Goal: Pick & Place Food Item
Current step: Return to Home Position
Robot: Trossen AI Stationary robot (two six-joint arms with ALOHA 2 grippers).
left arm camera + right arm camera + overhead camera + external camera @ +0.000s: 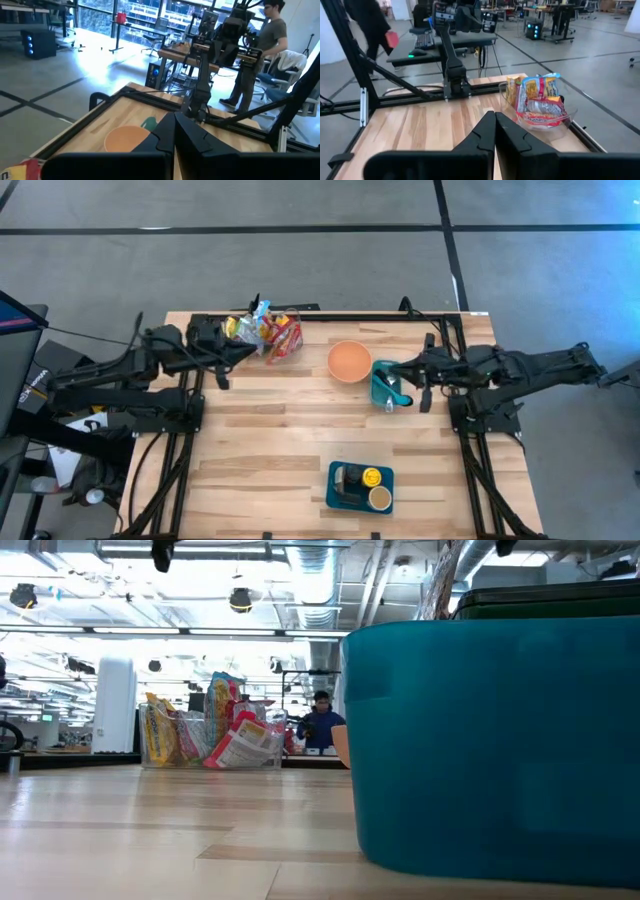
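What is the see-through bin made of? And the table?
The see-through bin looks like clear, glossy plastic: the food packs show through its wall. The table looks like pale wood, probably finished smooth: plank seams and grain lines show.

The table is seen straight from above in the high view. The low view is taken at tabletop level, very near the blue bin. Each wrist view is directed across the table. The transparent bin is shared by the high, low and right wrist views.
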